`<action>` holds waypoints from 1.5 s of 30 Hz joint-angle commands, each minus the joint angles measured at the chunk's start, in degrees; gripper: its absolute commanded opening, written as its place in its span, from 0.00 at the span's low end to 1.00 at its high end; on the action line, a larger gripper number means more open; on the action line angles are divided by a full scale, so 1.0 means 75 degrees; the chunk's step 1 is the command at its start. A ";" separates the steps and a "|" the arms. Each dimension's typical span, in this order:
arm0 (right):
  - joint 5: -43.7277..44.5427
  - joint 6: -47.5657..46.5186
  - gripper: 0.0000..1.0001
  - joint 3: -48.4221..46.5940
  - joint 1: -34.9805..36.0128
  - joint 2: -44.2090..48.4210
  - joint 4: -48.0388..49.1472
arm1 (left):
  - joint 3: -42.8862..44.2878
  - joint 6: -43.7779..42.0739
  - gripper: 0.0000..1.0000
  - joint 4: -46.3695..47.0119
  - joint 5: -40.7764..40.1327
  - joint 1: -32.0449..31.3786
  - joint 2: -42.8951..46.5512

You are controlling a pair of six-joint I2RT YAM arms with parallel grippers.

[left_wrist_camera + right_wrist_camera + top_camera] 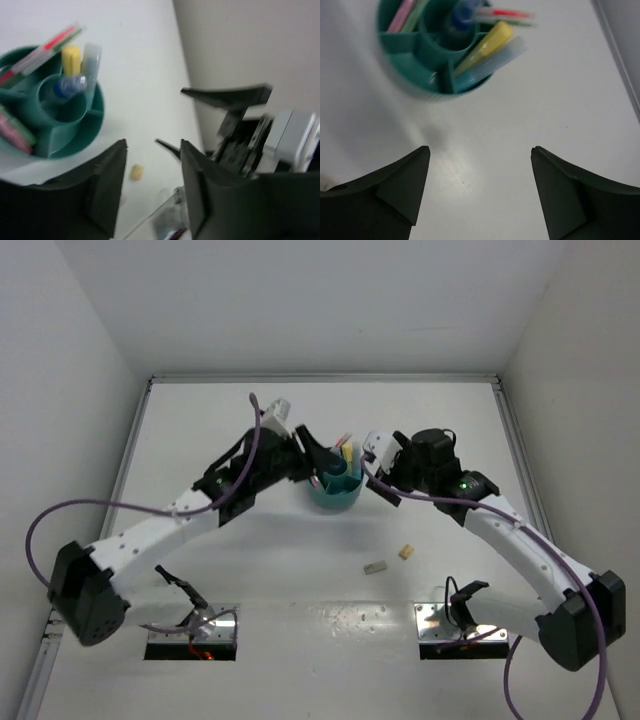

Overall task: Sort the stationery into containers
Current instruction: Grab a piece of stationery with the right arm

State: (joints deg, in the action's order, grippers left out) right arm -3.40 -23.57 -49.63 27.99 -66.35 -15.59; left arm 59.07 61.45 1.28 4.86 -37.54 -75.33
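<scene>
Since both thin pens (506, 14) and the yellow marker (490, 41), mint marker (495, 61), blue marker (461, 14) and pink marker (402, 11) already stand in the teal organiser (336, 502), what is left appears to be the tan block (406, 552) and the grey block (375, 567). These lie flat on the bare worktop (250, 570), close together but apart, between the organiser and the arm bases. The right tool (480, 155) hangs just beside the organiser with its jaws spread wide and nothing between them. It is the nearer one to the blocks, so the pick probably falls to it. It should lift clear of the rim first, then come straight down over one block and close on its short sides, since both blocks look low and likely to skid if nudged from the side. Taking the tan block first would leave the grey one undisturbed. The left tool (152, 165) is on the organiser's other side, jaws about half apart and empty. With both tools flanking the container, the left would do well to hold off while the right works. The markers and pens lean out over the rim, so a drop needs a steep approach. The near ring section shows nothing sticking up, though its floor is hidden. Purple cables (60, 515) loop beside each arm, well away from the blocks.
</scene>
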 commanded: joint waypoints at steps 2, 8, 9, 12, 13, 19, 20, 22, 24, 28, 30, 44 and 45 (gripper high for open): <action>-0.2170 -0.2081 0.82 -0.0193 0.0007 0.0900 -0.2477 | -0.1649 -0.2627 0.58 -0.2608 -0.2111 -0.1179 0.1382; -0.4045 -0.3322 0.46 -0.0017 0.0146 -0.0221 -0.4763 | -0.3024 -0.1994 0.25 -0.3111 -0.3868 -0.1979 0.2940; -0.4418 -0.3523 0.32 0.0065 0.0147 -0.0537 -0.4985 | -0.3024 -0.1994 0.00 -0.3216 -0.4045 -0.1979 0.3383; -0.4608 -0.4250 0.23 0.0311 0.0147 -0.1418 -0.5069 | -0.2545 -0.1994 0.00 -0.3813 -0.4690 -0.1979 0.3936; -0.4714 -0.4356 0.27 0.0451 0.0228 -0.1419 -0.5069 | -0.2405 -0.2075 0.01 -0.4105 -0.4842 -0.1979 0.4008; -0.4282 -0.4159 0.54 0.1284 0.0662 -0.0998 -0.3899 | -0.2297 -0.2076 0.46 -0.4190 -0.5055 -0.1979 0.4220; -0.4281 -0.4158 0.54 0.1285 0.0663 -0.1090 -0.3897 | -0.2298 -0.2076 0.46 -0.4190 -0.5055 -0.1979 0.4220; -0.4083 -0.4076 0.54 0.1354 0.0884 -0.1278 -0.3768 | -0.2298 -0.1995 0.46 -0.4190 -0.5055 -0.1979 0.4149; -0.3814 -0.3889 0.54 0.1436 0.1025 -0.1431 -0.3407 | -0.2380 -0.1994 0.46 -0.4190 -0.5055 -0.1979 0.4079; -0.3181 -0.3408 0.54 0.1613 0.1458 -0.1583 -0.2551 | -0.2473 -0.1924 0.46 -0.4109 -0.5055 -0.1979 0.4149; -0.2900 -0.3198 0.52 0.1683 0.1600 -0.1665 -0.2235 | -0.2567 -0.1854 0.47 -0.4108 -0.5055 -0.1979 0.4149; -0.1212 -0.2669 0.43 0.2058 0.2490 -0.2298 -0.1237 | -0.2954 -0.1713 0.47 -0.4038 -0.5055 -0.1979 0.4606; -0.1211 -0.2600 0.36 0.2128 0.2561 -0.2368 -0.1237 | -0.2954 -0.1713 0.47 -0.4038 -0.5055 -0.1979 0.4606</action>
State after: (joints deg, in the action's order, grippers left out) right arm -16.01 -43.86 -34.94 45.93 -82.70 -27.73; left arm 37.04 48.29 -30.39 -32.03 -52.10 -42.26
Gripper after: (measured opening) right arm 0.381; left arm 0.470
